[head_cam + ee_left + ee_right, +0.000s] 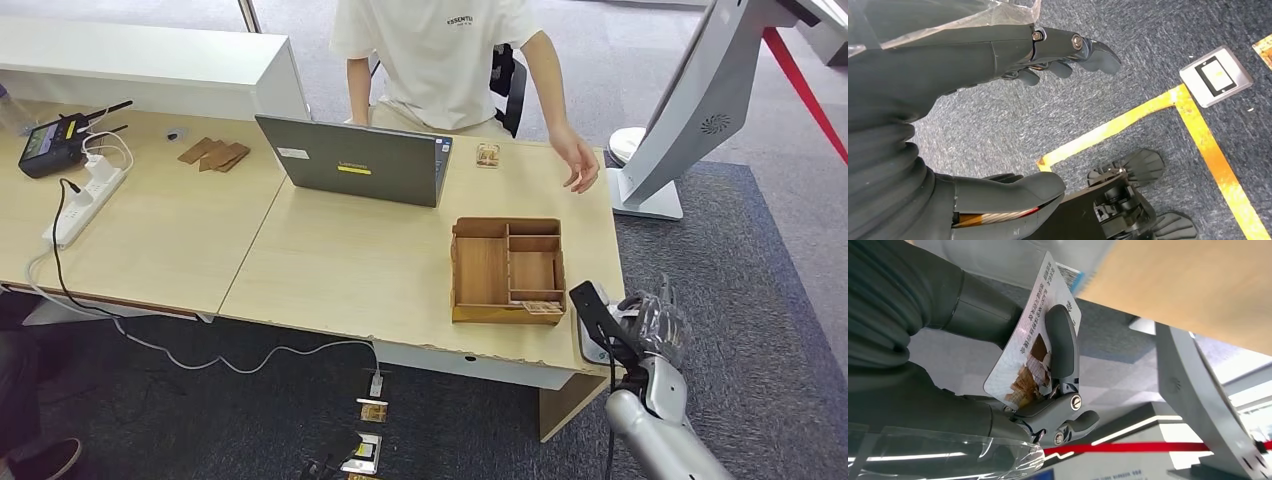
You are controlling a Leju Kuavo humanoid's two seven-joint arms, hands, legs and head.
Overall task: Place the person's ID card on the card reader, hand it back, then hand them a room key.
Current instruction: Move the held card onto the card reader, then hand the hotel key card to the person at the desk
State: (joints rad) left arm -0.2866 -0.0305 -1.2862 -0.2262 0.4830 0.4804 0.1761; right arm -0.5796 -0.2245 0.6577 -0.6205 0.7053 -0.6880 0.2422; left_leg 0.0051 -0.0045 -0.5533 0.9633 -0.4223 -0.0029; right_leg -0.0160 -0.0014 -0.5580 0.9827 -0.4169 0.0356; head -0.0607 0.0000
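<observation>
Now, right hand (1048, 390) fingers clamped around ID card (1033, 335); left hand (998, 115) empty, fingers apart

Odds and ends on the table and floor

A grey laptop (352, 160) stands open beside a wooden organiser tray (507, 270); far left, a white power strip (87, 204), a black device with antennas (55, 143), and what look like brown wooden pieces (213, 153). Yellow tape (1198, 131) marks the carpet.

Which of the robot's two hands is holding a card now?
The right hand: its fingers press a white printed card against the palm. The left hand hangs above the carpet, holding nothing.
</observation>
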